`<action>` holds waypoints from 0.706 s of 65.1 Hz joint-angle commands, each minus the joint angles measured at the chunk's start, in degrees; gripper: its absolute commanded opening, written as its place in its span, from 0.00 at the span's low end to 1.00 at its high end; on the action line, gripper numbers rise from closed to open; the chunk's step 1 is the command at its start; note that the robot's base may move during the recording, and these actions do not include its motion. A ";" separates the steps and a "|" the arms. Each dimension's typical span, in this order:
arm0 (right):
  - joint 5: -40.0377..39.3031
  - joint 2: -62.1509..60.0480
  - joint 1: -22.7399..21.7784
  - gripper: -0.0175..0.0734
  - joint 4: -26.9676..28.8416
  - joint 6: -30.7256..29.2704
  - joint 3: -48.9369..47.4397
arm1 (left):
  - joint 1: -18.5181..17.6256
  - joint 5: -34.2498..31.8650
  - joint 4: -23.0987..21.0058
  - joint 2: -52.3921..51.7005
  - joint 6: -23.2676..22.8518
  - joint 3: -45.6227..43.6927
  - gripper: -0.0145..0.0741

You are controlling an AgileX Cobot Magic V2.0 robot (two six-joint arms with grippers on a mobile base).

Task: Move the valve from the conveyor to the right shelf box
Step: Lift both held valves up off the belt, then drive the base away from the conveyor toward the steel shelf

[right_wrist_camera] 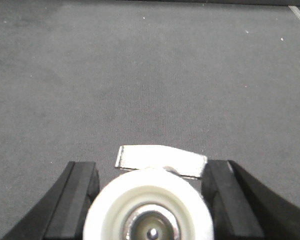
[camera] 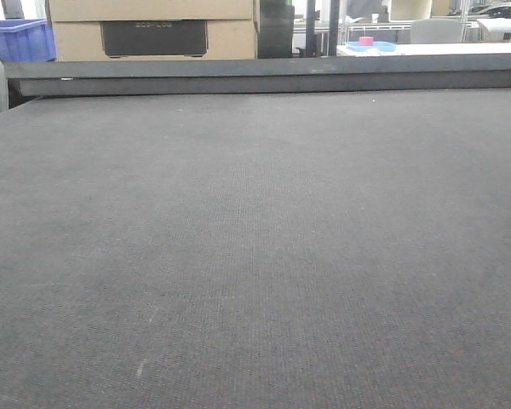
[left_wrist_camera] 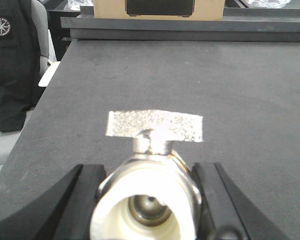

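The left gripper (left_wrist_camera: 147,172) is clenched on the first valve (left_wrist_camera: 147,202): its two black fingers (left_wrist_camera: 87,195) press against the sides of the metal hex body. The right gripper (right_wrist_camera: 150,170) clasps the second valve (right_wrist_camera: 149,212) the same way, with a black finger (right_wrist_camera: 75,197) against each side of the white cap. That makes two valves, one per gripper, each over the conveyor (camera: 255,256); whether either touches the belt cannot be told.

Each valve's bore runs along the gripper's reach, and its white-ringed open port faces the wrist camera. On the first valve, the flat silver handle (left_wrist_camera: 155,125) lies crosswise and level. The second valve's handle (right_wrist_camera: 160,161) also lies crosswise, with its right end slightly lower.

The dark grey woven belt ahead of both grippers carries nothing else and ends at one straight dark rail (camera: 272,78). Beyond the rail stand a cardboard box (camera: 153,30), a blue crate (camera: 17,38) and a small pink object (camera: 366,41) on a blue dish. Off the belt's left edge, a black jacket (left_wrist_camera: 12,60) hangs on a grey chair (left_wrist_camera: 40,30).
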 commanded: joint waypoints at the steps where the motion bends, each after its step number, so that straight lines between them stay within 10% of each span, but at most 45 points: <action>1: -4.68 -0.65 -0.32 0.01 -0.30 -0.41 -0.58 | 0.09 -3.63 -0.01 -0.46 0.00 -0.33 0.04; 46: -5.07 -0.65 -0.32 0.01 -0.30 -0.41 -0.58 | 0.09 -3.62 -0.01 -0.46 0.00 -0.33 0.04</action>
